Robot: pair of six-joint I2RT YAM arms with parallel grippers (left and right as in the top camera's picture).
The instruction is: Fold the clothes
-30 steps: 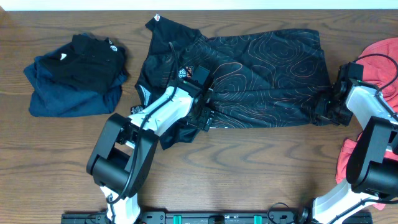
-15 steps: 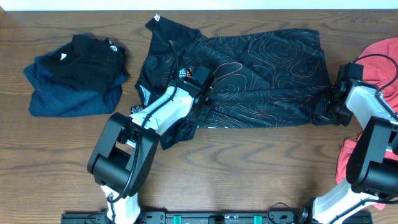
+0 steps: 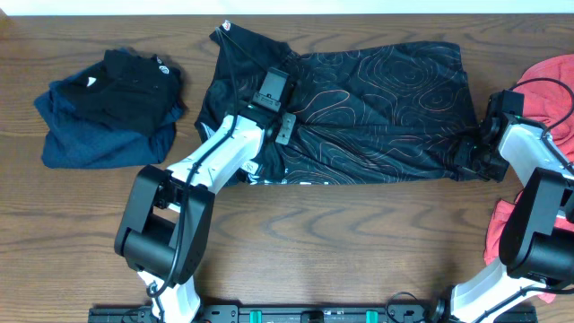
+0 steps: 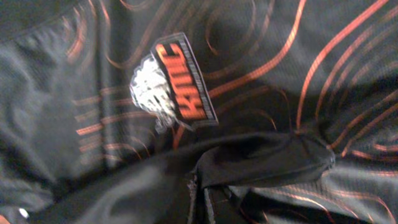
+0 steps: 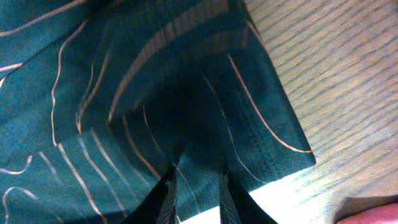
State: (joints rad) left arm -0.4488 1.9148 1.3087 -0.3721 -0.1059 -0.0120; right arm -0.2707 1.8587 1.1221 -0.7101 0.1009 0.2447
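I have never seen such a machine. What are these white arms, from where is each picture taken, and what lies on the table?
These are two robot arms standing at the near edge of a wooden table. Each ends in a gripper, a clamp with two fingers. The wide picture is taken from above. The two close pictures come from small cameras on the wrists, so they show the cloth from very near. A black jersey with thin orange lines lies spread in the middle. The left gripper is shut on a fold of it near the orange logo. The right gripper pinches a corner of its hem. At the far left sits a pile of dark clothes. At the right edge lies a coral-red garment.
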